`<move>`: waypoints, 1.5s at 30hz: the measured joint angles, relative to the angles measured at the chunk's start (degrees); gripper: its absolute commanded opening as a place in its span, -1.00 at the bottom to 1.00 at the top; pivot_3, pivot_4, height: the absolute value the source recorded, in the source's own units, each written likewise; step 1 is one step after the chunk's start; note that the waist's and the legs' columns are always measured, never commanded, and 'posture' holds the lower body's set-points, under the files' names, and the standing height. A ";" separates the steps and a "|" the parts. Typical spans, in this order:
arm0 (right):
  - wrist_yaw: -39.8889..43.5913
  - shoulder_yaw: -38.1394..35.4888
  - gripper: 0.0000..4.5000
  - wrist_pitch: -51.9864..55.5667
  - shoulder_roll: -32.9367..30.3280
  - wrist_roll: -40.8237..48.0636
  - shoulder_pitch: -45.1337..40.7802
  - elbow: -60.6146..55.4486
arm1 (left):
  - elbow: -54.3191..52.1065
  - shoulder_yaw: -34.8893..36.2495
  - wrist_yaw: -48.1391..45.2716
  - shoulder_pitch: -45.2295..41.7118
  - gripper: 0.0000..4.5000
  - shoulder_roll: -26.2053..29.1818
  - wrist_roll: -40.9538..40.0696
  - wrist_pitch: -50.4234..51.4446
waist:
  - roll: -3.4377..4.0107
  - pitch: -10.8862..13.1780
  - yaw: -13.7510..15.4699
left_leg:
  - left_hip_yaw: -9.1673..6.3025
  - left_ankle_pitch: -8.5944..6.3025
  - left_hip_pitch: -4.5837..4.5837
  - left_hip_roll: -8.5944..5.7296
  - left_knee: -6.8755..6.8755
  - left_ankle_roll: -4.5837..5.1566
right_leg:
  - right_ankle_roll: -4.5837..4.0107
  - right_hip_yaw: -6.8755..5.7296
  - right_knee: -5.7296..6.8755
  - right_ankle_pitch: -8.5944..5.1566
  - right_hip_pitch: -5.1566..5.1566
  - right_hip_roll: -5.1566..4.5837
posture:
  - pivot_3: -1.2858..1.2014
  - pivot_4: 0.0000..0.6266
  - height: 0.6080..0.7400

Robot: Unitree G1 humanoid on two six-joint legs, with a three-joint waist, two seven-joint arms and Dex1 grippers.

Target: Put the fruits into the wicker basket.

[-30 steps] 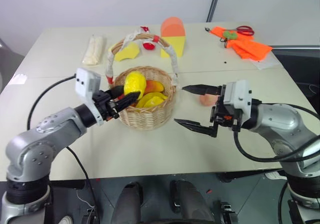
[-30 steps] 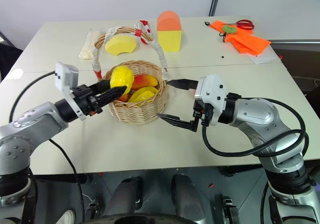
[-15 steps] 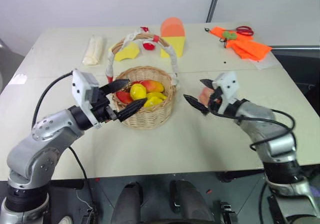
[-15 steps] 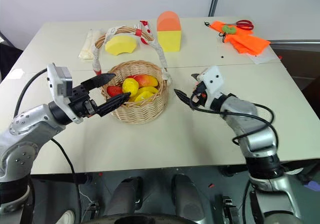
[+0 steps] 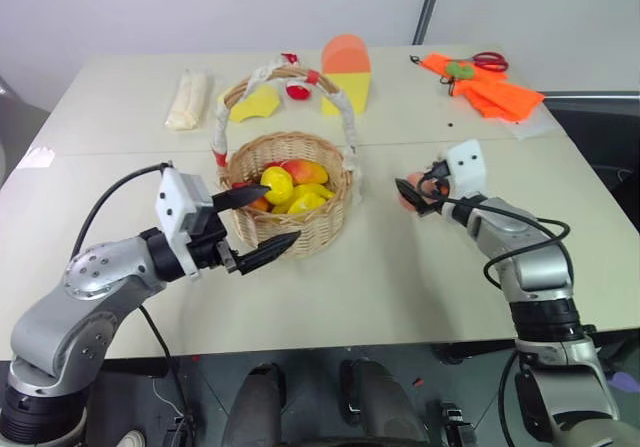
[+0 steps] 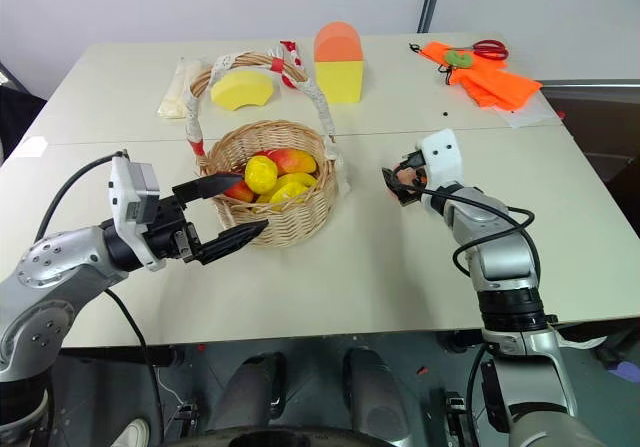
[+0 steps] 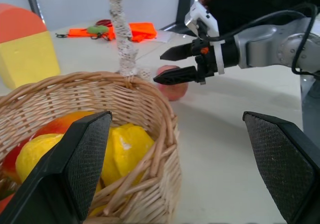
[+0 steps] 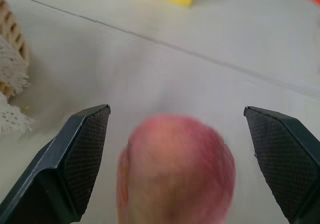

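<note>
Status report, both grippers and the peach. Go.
Left gripper open, empty, beside wicker basket; lemon inside. Right gripper open, straddling peach on table, not closed. Nothing in the way.

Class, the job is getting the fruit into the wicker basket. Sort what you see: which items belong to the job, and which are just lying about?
Part of the job:
- peach, on the table
- lemon, in the basket
- wicker basket

Lying about:
- yellow block with orange top
- yellow foam wedge
- orange cloth
- scissors
</note>
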 measured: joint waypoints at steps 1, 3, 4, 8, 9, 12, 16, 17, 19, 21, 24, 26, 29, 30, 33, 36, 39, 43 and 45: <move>-0.03 -0.22 1.00 0.96 0.15 0.22 0.30 0.00 | -0.07 -0.62 -0.05 -0.25 0.99 -0.07 0.00 0.03 | 0.00 0.00 -0.01 | 0.00 0.00 0.00 0.00 0.00 0.00 | 0.00 0.00 0.00 0.00 0.00 0.00 | 0.03 -0.52 0.95; -0.15 -0.47 1.00 2.48 0.79 0.64 0.44 0.00 | -0.07 -1.46 -0.05 -0.79 0.99 -0.32 -0.01 0.03 | 0.00 0.00 -0.11 | 0.00 0.00 0.01 0.00 0.00 0.00 | 0.00 0.00 0.01 0.00 0.00 0.01 | 0.03 -0.52 0.95; -0.18 -0.54 0.88 3.03 0.96 0.82 0.45 0.00 | -0.09 -1.52 -0.05 -1.07 1.00 -0.36 -0.01 0.03 | 0.00 0.00 -0.21 | 0.00 0.00 0.01 0.01 0.00 0.00 | 0.00 0.00 0.01 0.00 0.00 0.03 | 0.03 -0.52 0.95; -0.26 -0.87 0.18 3.58 1.01 0.90 0.48 0.00 | -0.07 -1.51 0.05 -1.18 1.00 -1.05 -0.09 0.03 | 0.00 0.00 -0.20 | -0.01 0.00 0.02 0.03 -0.02 0.00 | 0.01 0.00 0.01 0.00 0.00 0.06 | 0.03 -0.52 0.95; -0.27 -0.86 0.05 3.52 1.02 0.75 0.63 -0.07 | -0.05 -1.49 0.08 -1.18 1.00 -1.25 -0.16 0.03 | 0.00 0.00 -0.18 | -0.01 0.00 0.02 0.03 -0.02 0.00 | 0.01 0.00 0.01 0.00 0.00 0.06 | 0.03 -0.52 0.95; 0.16 -0.48 0.02 2.72 0.69 -0.18 1.13 -1.73 | 0.00 -0.95 -0.16 0.14 1.00 -1.25 -0.07 -0.20 | 0.01 0.00 -0.27 | 0.00 0.00 0.02 0.03 -0.02 0.00 | 0.01 0.01 0.01 0.00 -0.01 0.06 | 0.03 -0.52 0.95; 5.92 -0.15 0.02 -0.85 -3.88 0.35 2.63 -8.75 | 3.46 2.37 -1.32 6.04 1.00 -0.63 1.91 -1.92 | 0.05 0.02 -0.17 | -0.01 -0.03 0.04 0.08 -0.05 0.05 | 0.13 0.01 0.01 -0.09 -0.04 0.11 | 0.03 -0.52 0.95; 7.63 -0.30 0.02 -1.49 -4.61 1.18 2.94 -10.46 | 4.07 3.25 -1.52 6.70 1.00 -0.66 2.19 -2.49 | 0.04 0.02 -0.14 | -0.02 -0.03 0.03 0.11 -0.04 0.05 | 0.17 0.00 0.01 -0.12 -0.04 0.13 | 0.03 -0.52 0.95; 14.74 -0.30 0.02 -2.97 -7.47 5.31 4.87 -17.25 | 5.99 5.67 -2.68 8.31 1.00 -0.95 2.54 -4.78 | 0.06 0.03 -0.05 | -0.02 -0.03 0.04 0.12 -0.05 0.06 | 0.18 0.00 0.00 -0.13 -0.04 0.13 | 0.03 -0.52 0.95; 20.40 -0.11 0.02 -3.09 -8.64 10.19 5.43 -24.29 | 8.48 7.77 -3.51 9.42 1.00 -1.03 3.61 -6.91 | 0.05 0.02 -0.09 | -0.02 -0.04 0.04 0.15 -0.03 0.06 | 0.18 0.00 0.00 -0.13 -0.03 0.14 | 0.03 -0.52 0.95; 21.46 2.98 0.02 -0.04 -6.03 15.15 2.08 -29.93 | 10.05 8.34 -4.90 9.94 1.00 -1.31 5.00 -9.40 | 0.04 0.02 -0.37 | 0.03 -0.04 0.08 0.18 0.00 0.06 | 0.05 0.01 0.00 -0.05 -0.03 0.14 | 0.03 -0.52 0.95; 18.96 7.52 0.02 1.78 -1.90 15.01 -2.14 -30.84 | 10.09 8.37 -5.34 9.82 1.00 -2.01 4.99 -10.47 | 0.04 0.02 -0.36 | 0.02 -0.04 0.11 0.20 0.01 0.06 | -0.03 0.00 0.00 0.00 -0.03 0.15 | 0.03 -0.52 0.95; 12.94 13.23 0.02 3.77 5.58 11.99 -7.43 -28.20 | 9.99 8.51 -5.44 9.86 1.00 -2.10 4.87 -10.95 | 0.04 0.01 -0.26 | -0.01 -0.03 0.10 0.23 0.00 0.05 | -0.07 -0.01 0.00 0.02 -0.03 0.18 | 0.03 -0.52 0.95; 10.81 15.00 0.02 3.93 7.45 10.14 -8.79 -26.24 | 9.80 8.50 -5.43 9.84 1.00 -2.15 4.79 -10.96 | 0.04 0.01 -0.19 | 0.00 -0.03 0.08 0.23 -0.01 0.05 | -0.10 -0.01 0.00 0.03 -0.05 0.17 | 0.03 -0.52 0.95; 4.53 18.99 0.24 3.80 11.60 3.41 -12.01 -18.01 | 9.01 8.46 -5.21 9.93 1.00 -2.19 4.71 -10.95 | 0.02 0.00 0.10 | 0.01 -0.03 -0.09 0.19 0.00 0.05 | -0.27 -0.01 -0.04 0.13 -0.15 0.10 | 0.03 -0.52 0.95; 3.07 19.57 0.86 2.95 12.31 0.47 -12.23 -14.31 | 8.48 8.46 -4.94 9.99 1.00 -2.20 4.44 -10.93 | 0.02 0.00 0.14 | 0.02 -0.03 -0.36 0.15 0.04 0.05 | -0.23 -0.03 -0.06 0.14 -0.33 0.03 | 0.03 -0.52 0.95; 3.07 18.98 0.97 0.97 12.35 -0.58 -12.17 -14.80 | 7.60 8.39 -4.68 10.06 1.00 -2.52 4.21 -10.90 | 0.02 0.00 0.00 | 0.01 -0.03 -0.57 0.15 0.06 0.05 | -0.15 -0.03 -0.02 0.18 -0.55 0.06 | 0.03 -0.52 0.95; 8.10 15.66 0.97 0.20 8.86 3.34 -8.45 -22.89 | 6.98 8.11 -4.08 10.55 1.00 -2.93 4.15 -10.86 | 0.01 0.00 0.17 | -0.12 -0.03 -0.57 0.19 0.04 0.05 | -0.04 -0.14 -0.02 0.20 -0.52 0.13 | 0.03 -0.52 0.95; 12.28 11.23 0.97 1.80 6.80 10.58 -2.60 -29.01 | 6.83 7.88 -3.85 10.70 1.00 -3.18 4.12 -10.84 | 0.01 0.00 0.22 | -0.16 -0.03 -0.58 0.19 0.05 0.06 | -0.04 -0.17 -0.02 0.20 -0.49 0.13 | 0.03 -0.52 0.95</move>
